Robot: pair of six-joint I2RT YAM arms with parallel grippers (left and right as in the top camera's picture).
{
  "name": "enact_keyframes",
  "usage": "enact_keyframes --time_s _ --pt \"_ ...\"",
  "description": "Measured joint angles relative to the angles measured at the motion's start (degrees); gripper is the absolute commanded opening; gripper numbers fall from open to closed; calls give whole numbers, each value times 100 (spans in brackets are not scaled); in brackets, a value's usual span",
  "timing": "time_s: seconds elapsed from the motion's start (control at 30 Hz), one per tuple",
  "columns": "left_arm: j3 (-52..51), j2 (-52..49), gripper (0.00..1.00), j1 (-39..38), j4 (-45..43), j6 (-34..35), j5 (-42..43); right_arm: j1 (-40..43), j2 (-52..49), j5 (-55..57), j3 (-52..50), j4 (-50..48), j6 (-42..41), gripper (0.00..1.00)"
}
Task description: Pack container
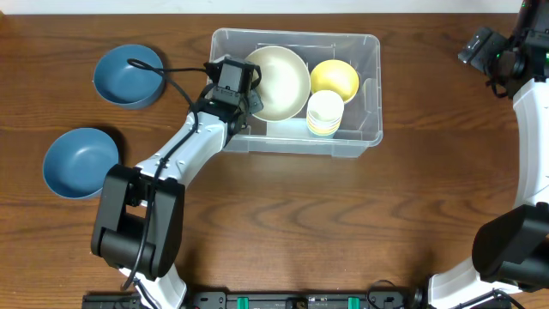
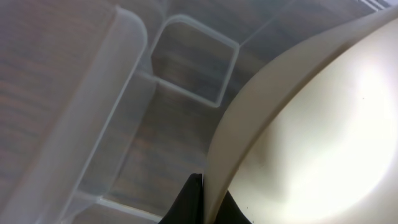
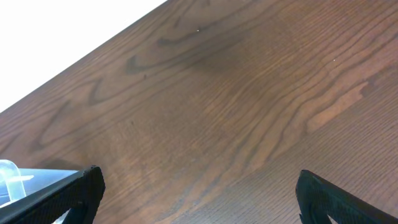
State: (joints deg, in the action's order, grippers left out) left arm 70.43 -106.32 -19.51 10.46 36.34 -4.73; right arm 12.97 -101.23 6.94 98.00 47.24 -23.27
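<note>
The clear plastic container (image 1: 294, 143) stands mid-table, toward the back. Inside it are a large cream bowl (image 1: 283, 79), a yellow bowl (image 1: 335, 77) and a stack of pale cups (image 1: 325, 113). My left gripper (image 1: 250, 93) reaches over the container's left end and is shut on the cream bowl's rim. In the left wrist view the dark fingers (image 2: 190, 202) pinch that rim of the cream bowl (image 2: 311, 137), with the container wall (image 2: 93, 106) to the left. My right gripper (image 1: 480, 47) hovers at the far right, open over bare wood (image 3: 199, 186).
Two blue bowls sit on the table left of the container, one at the back (image 1: 129, 75) and one nearer the front (image 1: 80, 161). A corner of the container (image 3: 11, 177) shows at the left edge of the right wrist view.
</note>
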Motion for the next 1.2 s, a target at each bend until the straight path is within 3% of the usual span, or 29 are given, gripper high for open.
enact_keyframes --time_s 0.23,0.5,0.77,1.0,1.2 --pt "203 0 6 0 667 -2 -4 0 0 2 0 0 0 99" --pt "1797 -2 6 0 2074 -400 -13 0 0 0 0 0 0 99" --pt "3053 -2 6 0 2881 -824 -68 0 0 0 0 0 0 99" --pt "3224 -9 6 0 3731 -944 -105 0 0 0 0 0 0 99" --pt "3224 -57 6 0 3829 -962 -76 0 0 0 0 0 0 99"
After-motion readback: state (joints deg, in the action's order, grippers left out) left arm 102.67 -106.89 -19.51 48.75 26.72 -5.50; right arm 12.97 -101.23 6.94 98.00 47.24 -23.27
